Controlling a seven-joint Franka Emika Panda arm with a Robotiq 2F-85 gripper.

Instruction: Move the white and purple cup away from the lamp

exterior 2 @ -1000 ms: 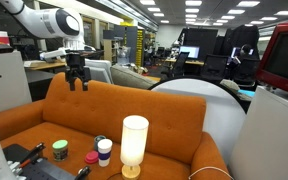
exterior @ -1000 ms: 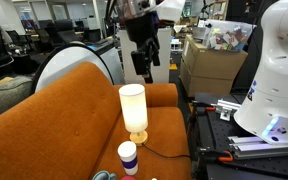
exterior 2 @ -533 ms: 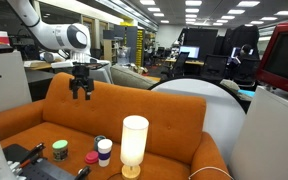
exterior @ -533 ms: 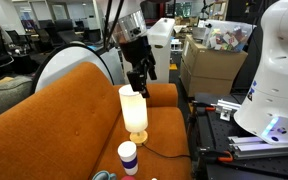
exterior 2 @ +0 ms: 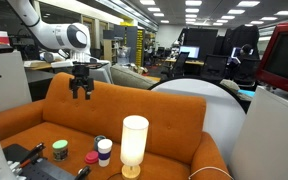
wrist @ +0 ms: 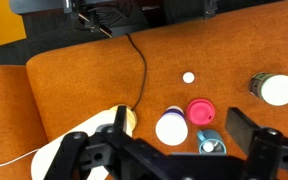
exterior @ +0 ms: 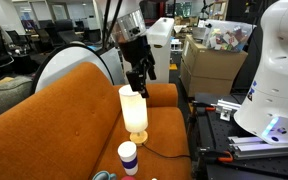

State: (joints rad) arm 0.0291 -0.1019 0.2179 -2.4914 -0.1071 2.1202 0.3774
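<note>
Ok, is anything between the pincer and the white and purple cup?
Nothing visible. The pincer hangs open in free air above the couch, with the cup uncovered below. Mind the lamp close on one side and a pink item on the other.

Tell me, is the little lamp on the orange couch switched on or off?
On. The lamp is lit: its shade glows bright cream-white in both exterior views.
</note>
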